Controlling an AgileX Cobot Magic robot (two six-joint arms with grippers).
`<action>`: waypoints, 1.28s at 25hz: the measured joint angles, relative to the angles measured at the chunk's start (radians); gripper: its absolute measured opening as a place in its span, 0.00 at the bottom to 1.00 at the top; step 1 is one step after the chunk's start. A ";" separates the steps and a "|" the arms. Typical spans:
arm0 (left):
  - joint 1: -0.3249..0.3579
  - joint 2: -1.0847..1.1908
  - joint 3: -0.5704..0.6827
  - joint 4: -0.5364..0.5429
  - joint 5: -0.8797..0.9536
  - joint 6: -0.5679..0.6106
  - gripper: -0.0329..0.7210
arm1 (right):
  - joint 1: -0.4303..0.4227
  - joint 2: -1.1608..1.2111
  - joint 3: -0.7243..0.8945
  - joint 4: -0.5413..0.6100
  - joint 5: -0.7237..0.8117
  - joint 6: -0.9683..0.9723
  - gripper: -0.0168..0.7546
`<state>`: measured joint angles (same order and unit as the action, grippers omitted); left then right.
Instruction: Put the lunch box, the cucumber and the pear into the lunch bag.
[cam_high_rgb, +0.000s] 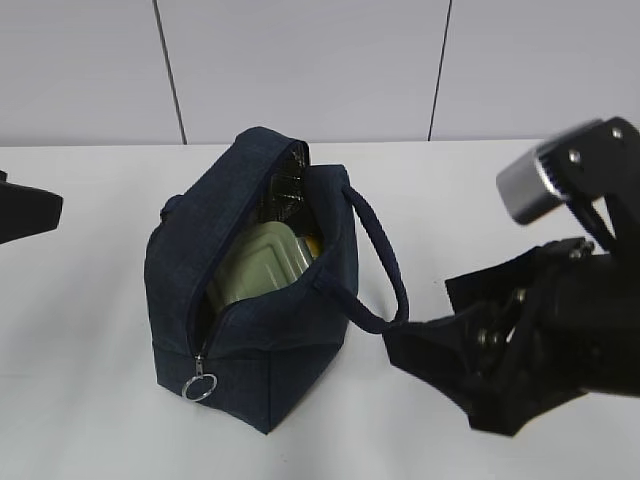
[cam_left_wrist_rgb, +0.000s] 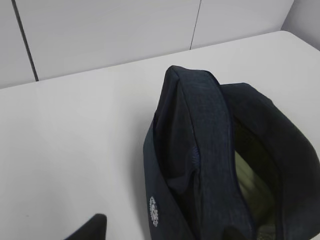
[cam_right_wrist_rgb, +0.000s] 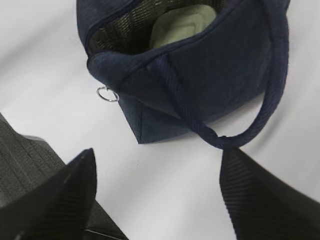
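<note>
Bag: boxy dark navy fabric lunch bag (cam_high_rgb: 260, 330) standing upright, zipper gaping open
Box: pale sage-green lidded lunch box (cam_high_rgb: 262, 262) sitting tilted inside
Fruit: yellow sliver (cam_high_rgb: 313, 243) peeking behind box

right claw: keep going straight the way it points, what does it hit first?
Probably the lunch bag's loop handle, which hangs just ahead of the open right claw; behind it is the lunch bag side wall. Depth is unclear, so it might touch the table first.

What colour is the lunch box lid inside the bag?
Pale sage green lunch box lid, clearest in the exterior view.
</note>
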<state>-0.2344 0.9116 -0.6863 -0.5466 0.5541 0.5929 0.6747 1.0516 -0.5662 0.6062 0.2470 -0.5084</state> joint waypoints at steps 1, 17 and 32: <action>0.000 0.000 0.003 0.000 -0.003 0.004 0.58 | 0.017 0.000 0.013 0.010 -0.023 -0.015 0.79; 0.000 0.000 0.003 -0.014 0.003 0.009 0.57 | 0.229 0.096 0.048 0.107 -0.211 -0.087 0.70; 0.000 0.000 0.003 -0.033 -0.001 0.009 0.57 | 0.530 0.566 0.002 -0.054 -0.730 0.136 0.69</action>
<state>-0.2344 0.9116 -0.6829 -0.5798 0.5535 0.6014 1.2048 1.6177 -0.5638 0.5518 -0.4832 -0.3726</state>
